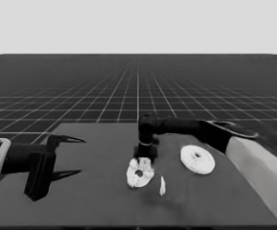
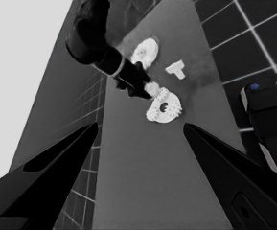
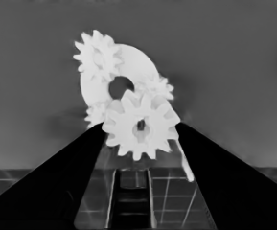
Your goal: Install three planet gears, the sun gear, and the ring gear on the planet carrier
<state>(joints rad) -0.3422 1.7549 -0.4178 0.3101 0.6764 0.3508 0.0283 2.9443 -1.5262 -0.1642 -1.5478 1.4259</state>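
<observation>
- While my right end effector [image 3: 140, 143] hangs over the smaller round part [image 1: 139, 173] near the middle of the desk [image 1: 95, 201], it is clenched on a gear [image 3: 140, 128], not yet seated as far as I can judge.
- Three gears [image 3: 98, 55] already sit on that part.
- The larger round part [image 1: 197, 159] lies apart toward the desk's right edge; I judge it goes on last.
- A thin white piece [image 1: 162, 186] lies just beside the smaller part.
- My left end effector [image 1: 68, 155] waits released over the desk's left end.
</observation>
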